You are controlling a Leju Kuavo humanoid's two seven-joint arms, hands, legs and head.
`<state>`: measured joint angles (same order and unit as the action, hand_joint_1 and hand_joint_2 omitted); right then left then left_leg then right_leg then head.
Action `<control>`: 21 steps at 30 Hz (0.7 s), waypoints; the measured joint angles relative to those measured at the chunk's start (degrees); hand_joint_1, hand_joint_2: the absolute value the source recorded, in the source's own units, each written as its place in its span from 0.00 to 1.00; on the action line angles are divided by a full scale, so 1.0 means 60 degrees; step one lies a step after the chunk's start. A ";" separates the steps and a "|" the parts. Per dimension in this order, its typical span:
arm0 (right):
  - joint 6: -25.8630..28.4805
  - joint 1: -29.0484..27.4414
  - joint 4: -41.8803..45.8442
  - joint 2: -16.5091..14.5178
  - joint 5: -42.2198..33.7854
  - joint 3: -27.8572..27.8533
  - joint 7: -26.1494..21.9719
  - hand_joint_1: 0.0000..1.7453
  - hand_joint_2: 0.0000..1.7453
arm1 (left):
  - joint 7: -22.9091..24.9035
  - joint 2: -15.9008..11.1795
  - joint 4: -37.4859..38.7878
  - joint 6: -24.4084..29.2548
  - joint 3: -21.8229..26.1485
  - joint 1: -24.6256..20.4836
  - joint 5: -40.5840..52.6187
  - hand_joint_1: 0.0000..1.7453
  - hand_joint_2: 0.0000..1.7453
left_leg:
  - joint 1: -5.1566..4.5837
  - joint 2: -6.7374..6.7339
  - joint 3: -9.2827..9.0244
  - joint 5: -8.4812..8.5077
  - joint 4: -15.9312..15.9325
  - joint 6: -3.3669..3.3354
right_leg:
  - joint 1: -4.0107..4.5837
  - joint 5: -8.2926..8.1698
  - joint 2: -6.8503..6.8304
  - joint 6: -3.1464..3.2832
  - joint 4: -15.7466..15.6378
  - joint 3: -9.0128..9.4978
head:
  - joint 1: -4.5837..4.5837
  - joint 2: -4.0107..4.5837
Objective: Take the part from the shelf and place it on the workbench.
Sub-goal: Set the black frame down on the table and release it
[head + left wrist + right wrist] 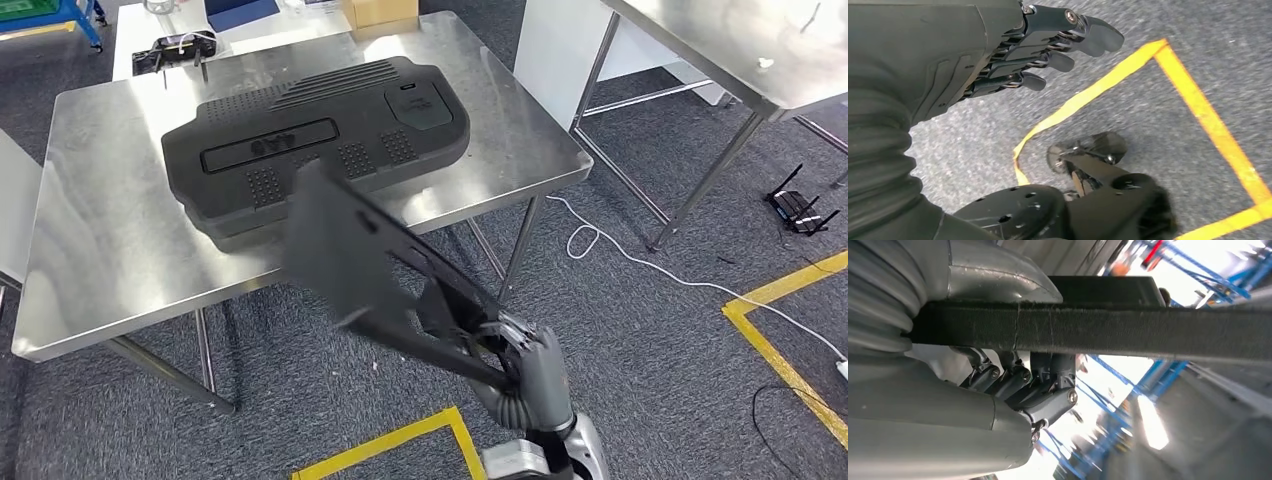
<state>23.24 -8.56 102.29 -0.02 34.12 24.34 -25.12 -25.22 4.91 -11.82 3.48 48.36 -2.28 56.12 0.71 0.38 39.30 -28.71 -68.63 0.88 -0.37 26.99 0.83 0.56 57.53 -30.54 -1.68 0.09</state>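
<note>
My right hand (525,362) grips a flat dark felt-like part (350,255) by its near edge, holding it tilted over the front edge of the steel workbench (90,240). In the right wrist view the part's edge (1128,330) runs between the thumb and fingers (1043,385). A large black moulded part (320,140) lies on the workbench behind it. My left hand (1048,50) hangs over the carpet, fingers open, holding nothing.
A second steel table (740,60) stands at the right. Yellow floor tape (780,340) and a white cable (620,255) cross the grey carpet. A black router (800,210) sits on the floor. Boxes (375,12) and a small device (175,50) stand behind the workbench.
</note>
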 joint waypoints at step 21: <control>0.0302 0.3131 -0.0647 0.0953 0.4437 0.1111 0.2397 1.00 1.00 | 0.0072 0.0075 -0.0008 -0.0209 0.0207 -0.0320 0.0045 0.00 1.00 | -0.0079 0.0087 -0.1183 0.0004 0.1589 -0.0284 | 0.0008 -0.0619 -0.0138 -0.0495 0.0107 -0.0992 | 0.0032 -0.0001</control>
<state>25.05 10.23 98.41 5.69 60.74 31.01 -10.73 -24.79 5.36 -11.87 2.22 49.60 -4.21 56.40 0.24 0.90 32.20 -28.69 -59.09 -0.82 -0.31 23.28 0.01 -2.41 58.17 -36.50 -1.49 0.09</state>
